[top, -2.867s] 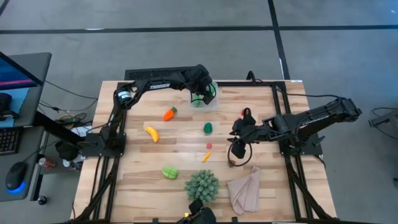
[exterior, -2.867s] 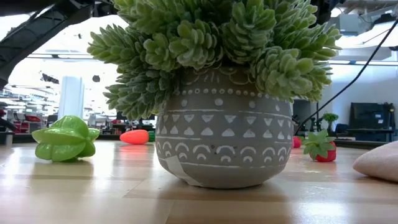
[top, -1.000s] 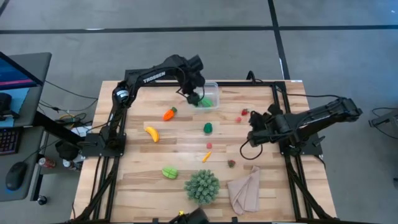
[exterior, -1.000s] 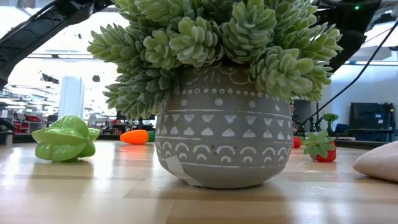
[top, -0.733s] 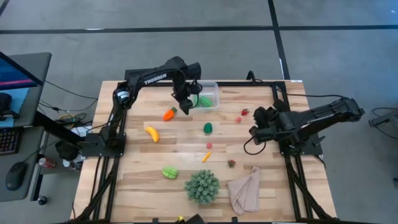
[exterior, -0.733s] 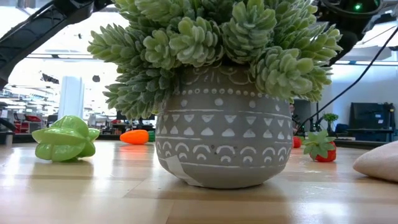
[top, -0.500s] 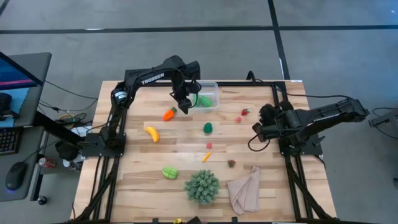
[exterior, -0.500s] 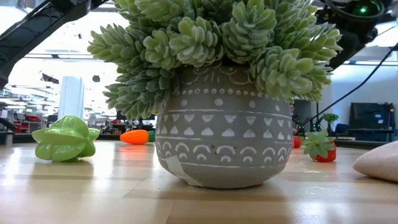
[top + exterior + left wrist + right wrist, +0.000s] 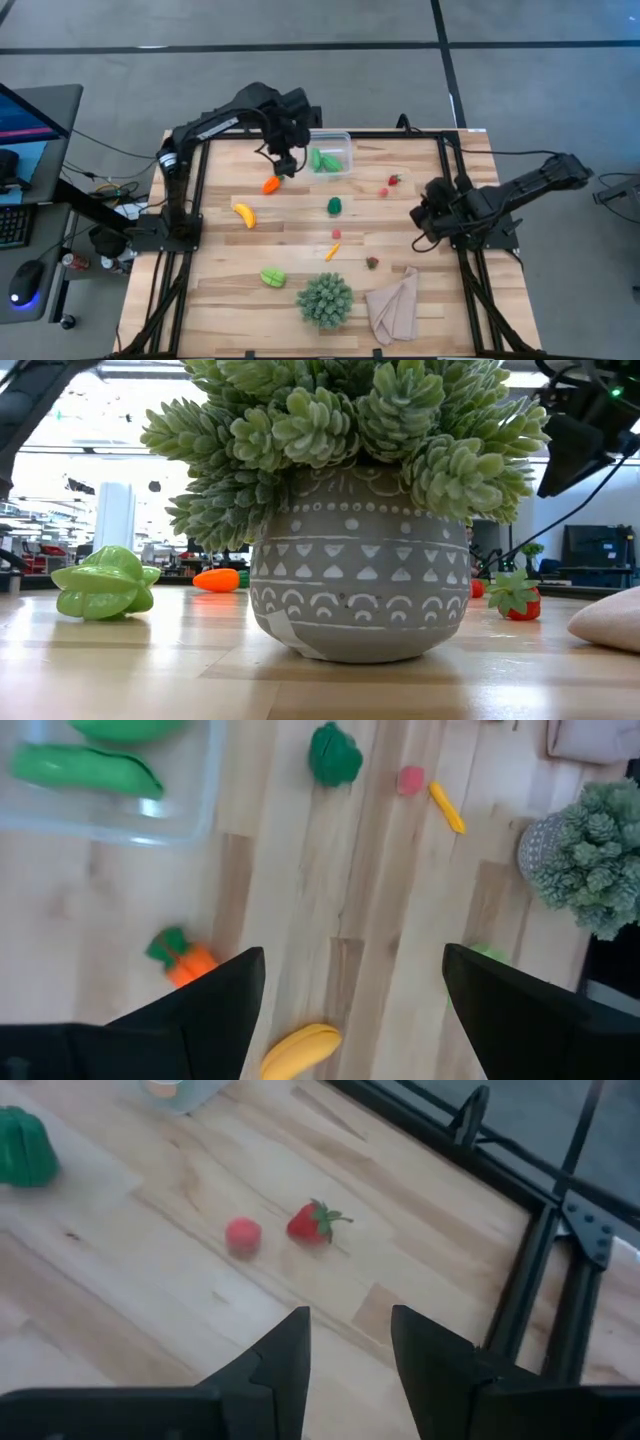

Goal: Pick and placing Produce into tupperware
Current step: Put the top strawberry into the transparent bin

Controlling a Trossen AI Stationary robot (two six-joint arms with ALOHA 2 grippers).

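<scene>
High view: left gripper (image 9: 282, 160) moved off tupperware (image 9: 331, 156), jaws spread wide and empty, now rising past carrot (image 9: 271, 184). Green pieces left inside tupperware. Right gripper (image 9: 428, 215) pulled back to table's right edge, jaws part-open, nothing held.

My fingers (image 9: 215, 1010) are plain black. The tub (image 9: 331, 155) is clear with green pieces (image 9: 85, 768) in it. Orange carrot (image 9: 271, 184) with a green top, yellow banana (image 9: 244, 214), dark green pepper (image 9: 335, 206), red strawberry (image 9: 313, 1222). The pot (image 9: 360, 565) is grey with white triangles, arcs and dots, and the cloth (image 9: 395, 305) is beige.
</scene>
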